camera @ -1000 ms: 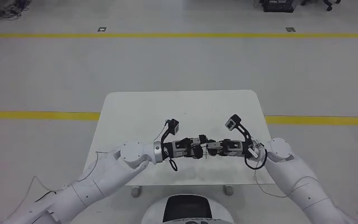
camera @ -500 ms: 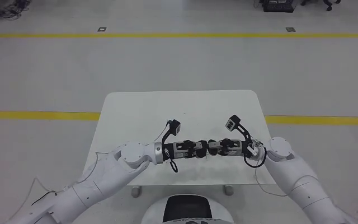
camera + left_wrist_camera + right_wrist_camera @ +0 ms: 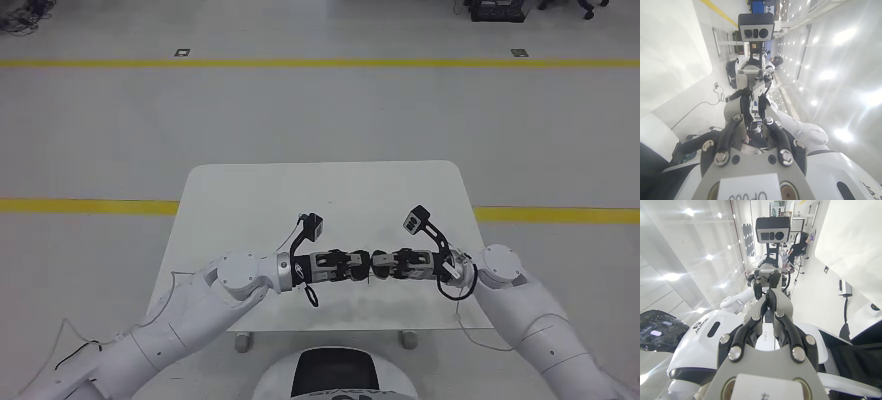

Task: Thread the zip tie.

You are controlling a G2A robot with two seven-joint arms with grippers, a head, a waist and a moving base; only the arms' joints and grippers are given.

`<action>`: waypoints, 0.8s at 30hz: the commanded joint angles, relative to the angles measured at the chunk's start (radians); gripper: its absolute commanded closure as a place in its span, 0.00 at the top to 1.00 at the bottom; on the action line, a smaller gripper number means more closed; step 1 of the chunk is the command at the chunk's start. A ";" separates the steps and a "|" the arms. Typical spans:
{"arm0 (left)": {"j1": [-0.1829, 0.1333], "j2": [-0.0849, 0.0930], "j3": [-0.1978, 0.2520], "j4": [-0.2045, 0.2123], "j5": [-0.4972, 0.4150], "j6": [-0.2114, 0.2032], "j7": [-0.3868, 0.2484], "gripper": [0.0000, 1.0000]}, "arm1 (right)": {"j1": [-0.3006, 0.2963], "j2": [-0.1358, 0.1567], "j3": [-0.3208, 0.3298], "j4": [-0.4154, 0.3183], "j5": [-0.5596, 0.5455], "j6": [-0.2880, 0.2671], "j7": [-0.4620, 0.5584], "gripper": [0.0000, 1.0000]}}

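Zip tie point(image 3: 370, 271), thin black plastic, sits between the two hands, tip to tip above the white tabletop point(image 3: 320, 190). On it the right hand point(image 3: 769, 294) looks clamped; for the left hand point(image 3: 753, 94) I cannot tell. Threading seems to be the step in hand; the next move asks a fine alignment of the tip.

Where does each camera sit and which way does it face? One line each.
Top view: overhead, looking down at the table; shows left hand opposite right hand.
Left wrist view: behind the left hand, facing the right wrist camera.
Right wrist view: behind the right hand, facing the left wrist camera.
Shared: both hands.
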 commanded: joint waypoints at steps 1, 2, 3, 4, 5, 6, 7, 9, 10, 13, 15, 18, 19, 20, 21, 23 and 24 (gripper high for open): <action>0.001 -0.002 -0.002 0.003 0.003 0.003 0.001 0.13 | -0.001 0.000 0.002 -0.001 -0.002 0.000 0.002 0.00; 0.001 -0.003 -0.003 0.003 0.005 0.004 0.001 0.12 | -0.001 0.000 0.002 -0.001 -0.003 0.000 0.003 0.00; 0.002 -0.004 -0.004 0.003 0.006 0.006 0.001 0.11 | -0.001 0.000 0.003 -0.001 -0.004 0.001 0.003 0.00; 0.003 -0.005 -0.005 0.004 0.007 0.006 0.001 0.11 | -0.002 0.000 0.004 -0.001 -0.005 0.002 0.004 0.00; 0.003 -0.005 -0.006 0.004 0.007 0.007 0.001 0.10 | -0.002 0.000 0.004 -0.002 -0.006 0.003 0.003 0.00; 0.004 -0.006 -0.007 0.004 0.008 0.008 0.001 0.11 | -0.003 -0.001 0.005 -0.002 -0.006 0.003 0.003 0.00; 0.005 -0.007 -0.010 0.006 0.009 0.009 0.002 0.11 | -0.003 -0.001 0.005 -0.002 -0.006 0.003 0.004 0.00; 0.006 -0.008 -0.013 0.006 0.011 0.012 0.003 0.11 | -0.004 -0.001 0.006 -0.001 -0.006 0.003 0.004 0.00; 0.007 -0.009 -0.015 0.006 0.011 0.013 0.003 0.11 | -0.004 -0.002 0.007 -0.001 -0.006 0.003 0.003 0.00; 0.010 -0.010 -0.019 0.006 0.013 0.014 0.002 0.09 | -0.004 -0.003 0.007 0.001 -0.007 0.006 0.004 0.00; 0.012 -0.011 -0.022 0.006 0.014 0.015 0.000 0.08 | -0.003 -0.003 0.007 0.003 -0.009 0.008 0.004 0.00; 0.015 -0.013 -0.026 0.007 0.015 0.015 -0.003 0.07 | -0.002 -0.004 0.007 0.006 -0.013 0.009 -0.002 0.00; 0.016 -0.014 -0.027 0.008 0.016 0.015 -0.004 0.07 | -0.002 -0.005 0.007 0.006 -0.013 0.009 -0.002 0.00; 0.017 -0.015 -0.028 0.008 0.016 0.016 -0.006 0.07 | -0.002 -0.005 0.007 0.006 -0.013 0.009 -0.003 0.00; 0.018 -0.015 -0.029 0.009 0.018 0.016 -0.007 0.07 | -0.002 -0.005 0.008 0.006 -0.013 0.009 -0.002 0.00; 0.019 -0.017 -0.031 0.009 0.019 0.018 -0.009 0.07 | -0.003 -0.006 0.008 0.007 -0.010 0.006 0.000 0.00; 0.020 -0.017 -0.032 0.010 0.021 0.019 -0.010 0.08 | -0.004 -0.006 0.009 0.008 -0.007 0.004 0.002 0.00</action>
